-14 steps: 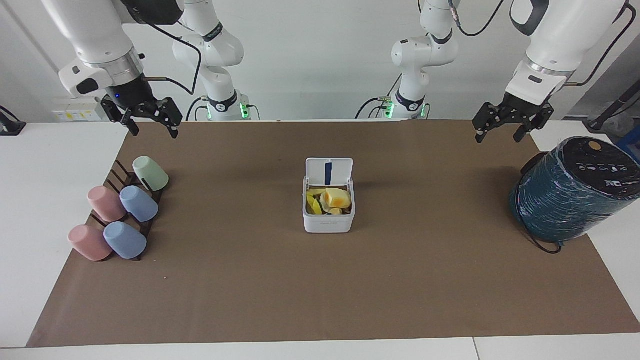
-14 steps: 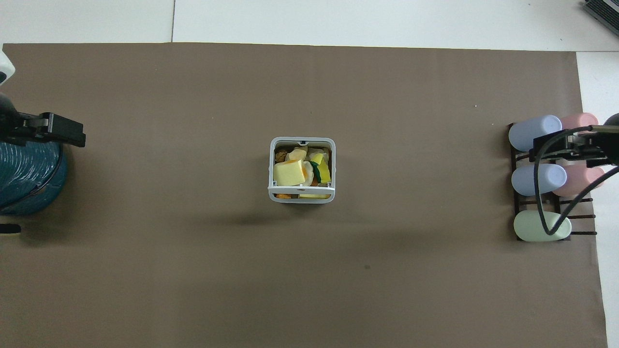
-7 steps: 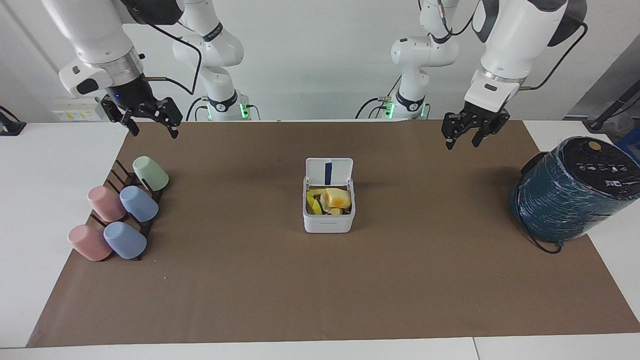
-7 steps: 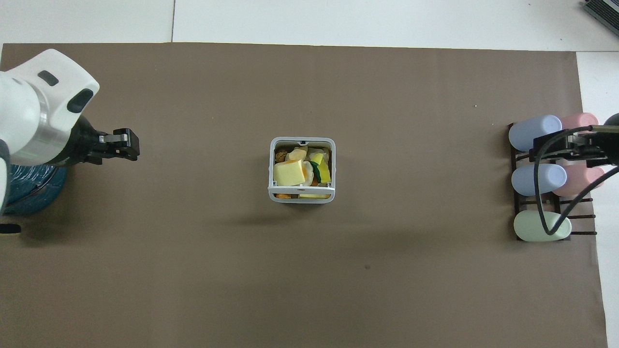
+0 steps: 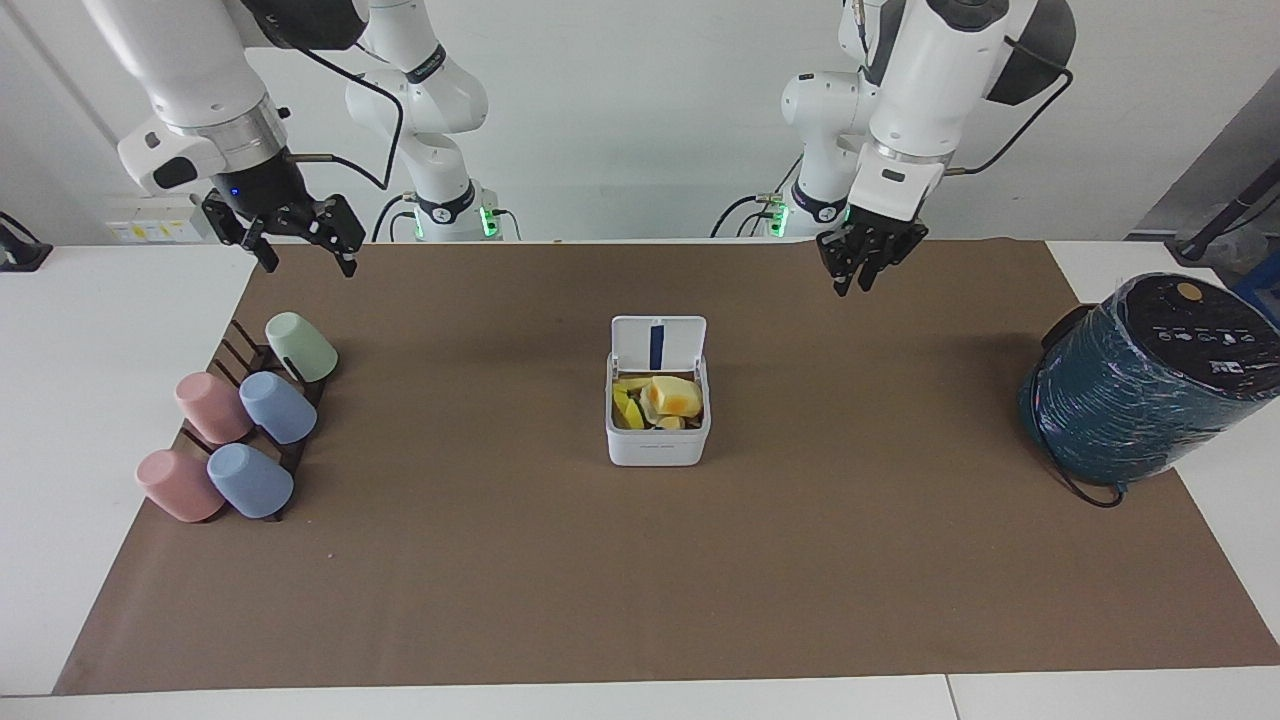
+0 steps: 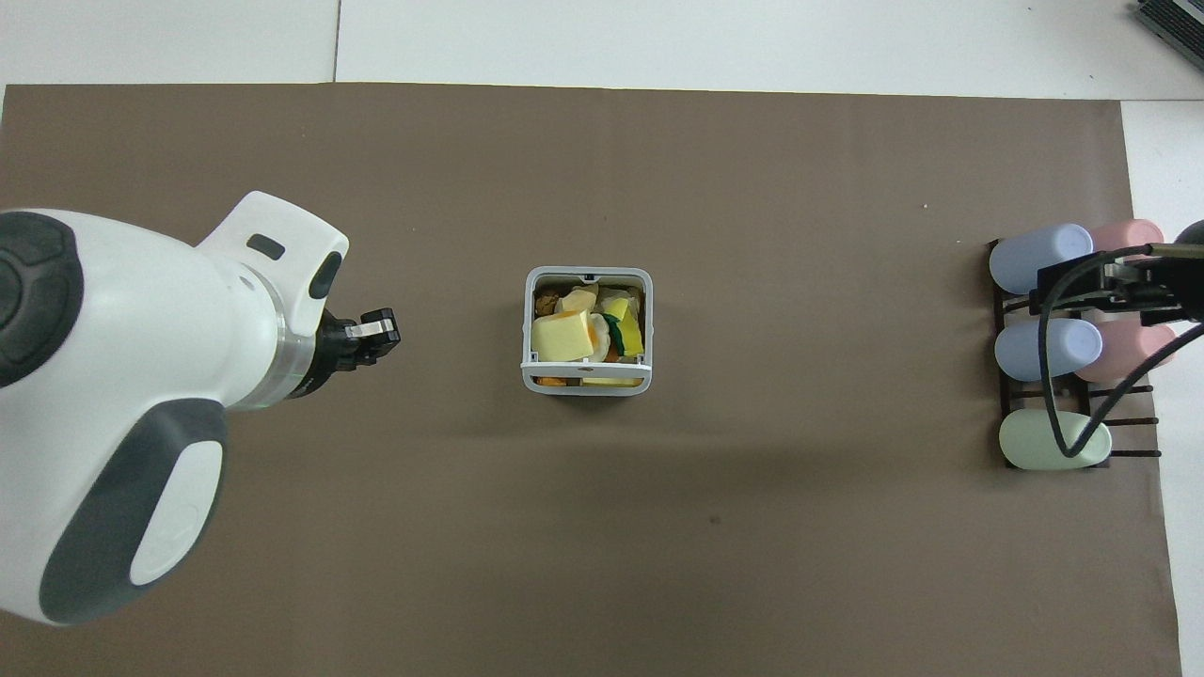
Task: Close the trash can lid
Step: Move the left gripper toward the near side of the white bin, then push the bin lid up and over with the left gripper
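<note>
Trash can [image 5: 658, 425]: mid-worktop [image 5: 500, 600], filled with scraps; lid [image 5: 658, 343] upright, open. Left gripper [image 5: 862, 268]: in the air over bare mat toward the left arm's end, fingers nearly together, empty. Right gripper [image 5: 297, 240]: waiting over the cup rack [image 5: 250, 400], fingers spread, empty.

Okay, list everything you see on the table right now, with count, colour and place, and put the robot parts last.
trash can: 1, white, mid-mat, holding yellow scraps
lid: 1, white with blue stripe, standing open on the can's edge nearer the robots
cups: 5, two pink, two blue, one green, on a dark rack at the right arm's end
appliance: 1, dark teal, at the left arm's end
mat: 1, brown, covering the table
left gripper: over the mat, between can and appliance
right gripper: waiting over the cup rack, jaws open
</note>
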You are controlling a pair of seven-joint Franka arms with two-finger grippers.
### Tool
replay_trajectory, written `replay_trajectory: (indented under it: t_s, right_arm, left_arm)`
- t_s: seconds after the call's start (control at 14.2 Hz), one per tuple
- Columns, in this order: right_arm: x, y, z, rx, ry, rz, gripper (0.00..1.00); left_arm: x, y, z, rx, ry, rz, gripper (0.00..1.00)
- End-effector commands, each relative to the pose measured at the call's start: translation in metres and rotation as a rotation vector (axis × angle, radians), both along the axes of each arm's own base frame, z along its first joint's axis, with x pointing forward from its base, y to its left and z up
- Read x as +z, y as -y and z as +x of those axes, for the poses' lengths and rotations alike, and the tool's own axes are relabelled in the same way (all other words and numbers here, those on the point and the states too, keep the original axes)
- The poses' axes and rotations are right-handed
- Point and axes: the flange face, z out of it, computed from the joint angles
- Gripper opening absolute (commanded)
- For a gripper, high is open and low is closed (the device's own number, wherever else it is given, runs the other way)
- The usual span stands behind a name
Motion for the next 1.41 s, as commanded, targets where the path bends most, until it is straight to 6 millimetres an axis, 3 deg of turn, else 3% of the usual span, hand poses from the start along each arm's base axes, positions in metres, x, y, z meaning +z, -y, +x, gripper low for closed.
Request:
replay_trajectory:
  t_s: [0.0,0.35,0.71,0.99,1.34]
  right_arm:
    - [0.001,0.001,-0.008,0.026,-0.008,-0.002,1.00]
    - [0.001,0.001,-0.008,0.026,-0.006,-0.002,1.00]
    - [0.001,0.001,-0.008,0.026,-0.006,-0.002,1.00]
    - [0.001,0.001,-0.008,0.026,-0.006,-0.002,1.00]
    - [0.001,0.001,-0.008,0.026,-0.006,-0.002,1.00]
  left_arm:
    - [-0.011,0.015,-0.029,0.047,-0.007,-0.059,0.05]
    - [-0.045,0.084,-0.069,0.070,0.016,-0.129,0.03]
    - [-0.082,0.126,-0.091,0.068,0.009,-0.146,0.03]
    - [-0.102,0.146,-0.074,0.139,0.079,-0.235,0.03]
    - [-0.110,0.139,-0.032,0.253,0.179,-0.347,0.03]
